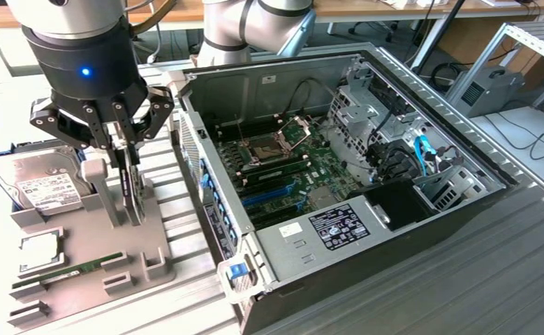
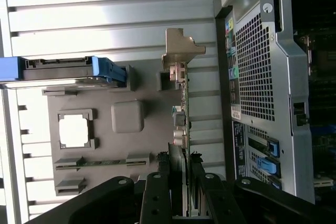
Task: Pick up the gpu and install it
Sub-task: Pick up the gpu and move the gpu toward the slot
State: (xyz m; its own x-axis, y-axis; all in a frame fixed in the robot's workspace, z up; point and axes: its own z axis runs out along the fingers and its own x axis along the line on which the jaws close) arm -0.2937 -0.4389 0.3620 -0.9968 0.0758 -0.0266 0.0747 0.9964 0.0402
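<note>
The gpu (image 1: pixel 132 190) hangs on edge from my gripper above the grey parts tray (image 1: pixel 152 244), at the exterior view's left, beside the open computer case (image 1: pixel 281 241). My gripper (image 1: pixel 126 157) hangs straight above it, one finger on each face of the card, shut on its upper edge. In the wrist view the gpu (image 2: pixel 180 109) runs away from my gripper (image 2: pixel 181 165), and its silver end bracket (image 2: pixel 180 50) sits at the far end, close to the case's perforated rear panel (image 2: pixel 257 77). The motherboard's blue card slots (image 1: pixel 272 197) lie bare inside the case.
On the tray lie a silver hard drive (image 1: pixel 43 185) with a white label, a square processor (image 1: pixel 39 251) and a narrow green memory stick (image 1: pixel 67 273). The robot arm's base (image 1: pixel 244 28) stands behind the case. A slatted metal table (image 1: pixel 458 279) carries everything.
</note>
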